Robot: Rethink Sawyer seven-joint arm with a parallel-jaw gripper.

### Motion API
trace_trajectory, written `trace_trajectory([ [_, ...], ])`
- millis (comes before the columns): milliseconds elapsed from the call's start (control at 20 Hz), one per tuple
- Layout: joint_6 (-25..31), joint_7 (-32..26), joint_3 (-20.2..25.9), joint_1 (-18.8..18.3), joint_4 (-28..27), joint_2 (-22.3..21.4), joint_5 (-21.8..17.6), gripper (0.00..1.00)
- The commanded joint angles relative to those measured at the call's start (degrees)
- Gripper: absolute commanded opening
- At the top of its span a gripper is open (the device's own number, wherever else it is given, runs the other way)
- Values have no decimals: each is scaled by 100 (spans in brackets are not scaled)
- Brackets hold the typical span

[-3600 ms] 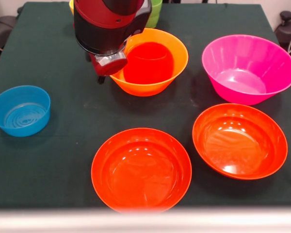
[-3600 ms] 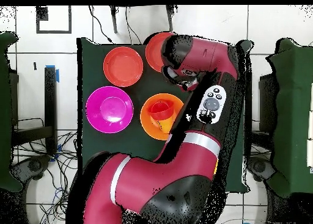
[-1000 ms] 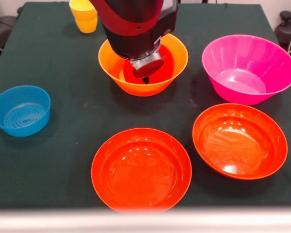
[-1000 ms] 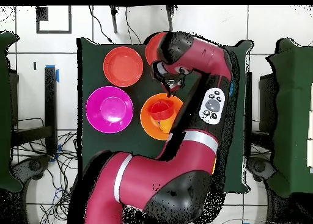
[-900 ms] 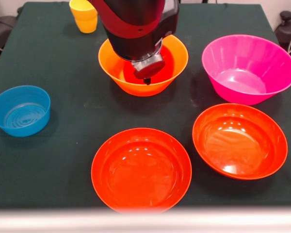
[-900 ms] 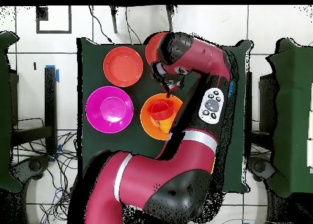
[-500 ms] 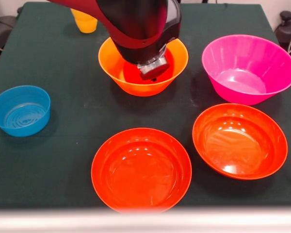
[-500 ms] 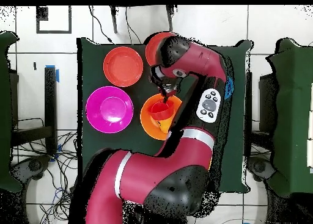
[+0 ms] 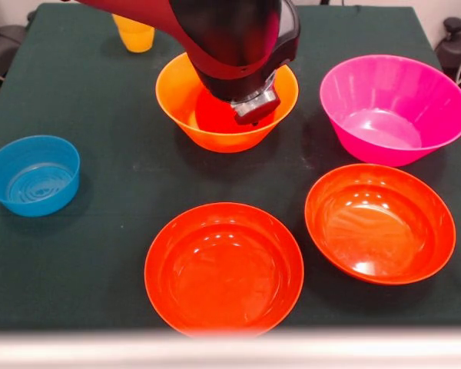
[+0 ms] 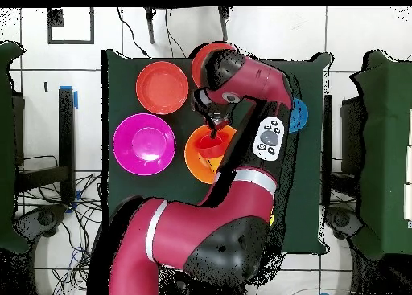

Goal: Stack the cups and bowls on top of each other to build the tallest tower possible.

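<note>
A large orange bowl [image 9: 186, 108] stands at the far middle of the table with a small red-orange bowl [image 9: 213, 114] inside it. My gripper [image 9: 253, 108] hangs over this bowl, down at rim height, just above the small bowl. The overhead view shows the gripper [image 10: 215, 128] above the small red-orange bowl [image 10: 211, 145] in the orange bowl [image 10: 197, 157]. The gripper is open. A yellow-orange cup [image 9: 135, 34] stands at the far left, partly behind the arm. The green cup is hidden.
A large magenta bowl [image 9: 392, 108] stands right of the orange bowl. Two wide red-orange bowls [image 9: 224, 267] [image 9: 380, 223] sit near the front edge. A small blue bowl [image 9: 32, 174] sits at the left. The arm covers the table's far middle.
The arm has swung from the orange bowl's left side to over it. In the last second the gripper has moved right across the bowl, and the arm now covers more of the cups.
</note>
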Motion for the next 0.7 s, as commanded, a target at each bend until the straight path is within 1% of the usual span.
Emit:
trace_trajectory([
  [50, 95, 659, 449, 90, 310, 383, -151, 100],
  [200, 57, 599, 383, 93, 191, 477, -244, 100],
  [250, 89, 559, 308, 77, 62, 559, -332, 100],
  [350, 268, 512, 174, 31, -138, 670, -449, 100],
  [450, 436, 469, 51, 12, -224, 714, -542, 100],
  [700, 722, 478, -193, 89, -43, 596, -657, 100],
])
